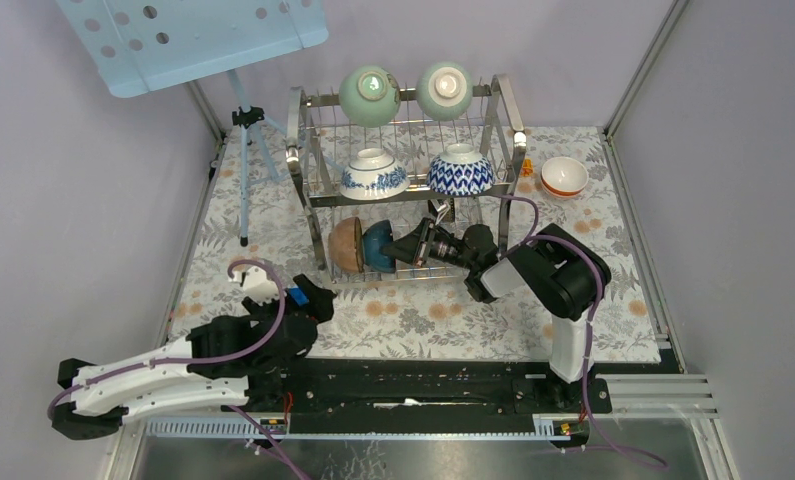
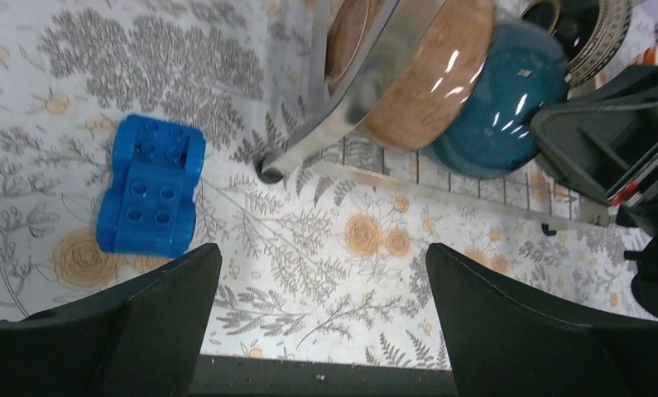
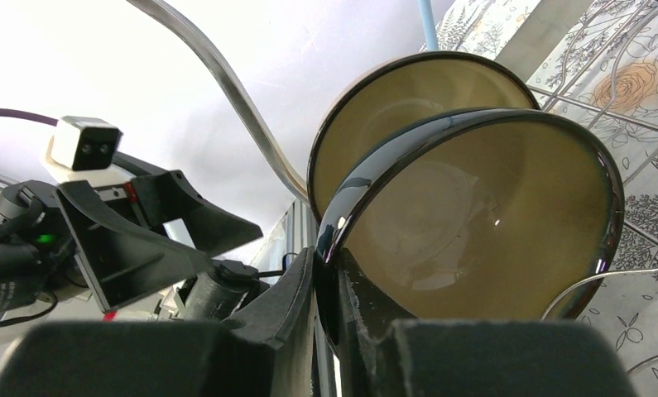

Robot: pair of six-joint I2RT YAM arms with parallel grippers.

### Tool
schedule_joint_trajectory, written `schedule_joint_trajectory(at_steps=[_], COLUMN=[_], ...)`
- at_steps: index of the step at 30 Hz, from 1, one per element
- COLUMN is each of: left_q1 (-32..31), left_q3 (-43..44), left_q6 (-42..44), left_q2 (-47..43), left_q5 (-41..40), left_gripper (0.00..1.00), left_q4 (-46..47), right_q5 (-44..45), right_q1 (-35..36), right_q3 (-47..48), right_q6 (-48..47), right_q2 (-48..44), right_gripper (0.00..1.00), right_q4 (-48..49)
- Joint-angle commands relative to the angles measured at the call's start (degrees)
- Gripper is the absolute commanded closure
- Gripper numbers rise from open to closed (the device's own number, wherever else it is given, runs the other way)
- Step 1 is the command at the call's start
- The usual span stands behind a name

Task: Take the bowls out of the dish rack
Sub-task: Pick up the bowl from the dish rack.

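1. Our right hand (image 3: 325,285) is clamped on the rim of the dark teal bowl (image 3: 474,231), which stands on edge low in the dish rack (image 1: 413,197).
2. The brown bowl (image 3: 408,91) sits just beyond the hand, so a crooked pull could topple it.
3. That thin rim pinch might slip.
4. Our left hand (image 2: 321,273) is open and empty.

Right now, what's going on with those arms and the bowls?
Right jaws shut on teal bowl rim, in rack, lower tier. Left jaws open, empty, near blue block. Brown bowl right beside teal.
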Motion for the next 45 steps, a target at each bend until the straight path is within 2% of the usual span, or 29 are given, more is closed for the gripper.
schedule_joint_trajectory(at_steps=[1, 6, 23, 41, 45], left_q1=[0.05, 0.05, 0.06, 0.02, 0.06], left_q3=[5.22, 6.22, 4.91, 4.02, 4.02], left_q6=[4.65, 7.23, 4.99, 3.28, 3.28], left_q2=[1.07, 0.75, 1.10, 1.46, 1.32], left_q5=[-8.31, -9.46, -6.74, -4.37, -3.93], left_gripper=[0.01, 0.01, 0.01, 0.01, 0.01], left_q4=[1.68, 3.81, 3.70, 3.84, 3.84], right_q5=[-5.12, -4.91, -2.73, -5.91, -8.14], right_q1=[-0.38, -0.34, -0.37, -0.32, 0.30], right_q3=[-1.06, -2.24, -4.98, -11.99, -13.18], right_q6=[5.52, 5.42, 6.49, 8.59, 6.76], right_q2=[-3.93, -6.09, -12.87, -21.89, -24.99], right_gripper=[1.00, 1.00, 1.00, 1.00, 1.00], right_q4=[11.46, 11.45, 11.44, 10.94, 7.45])
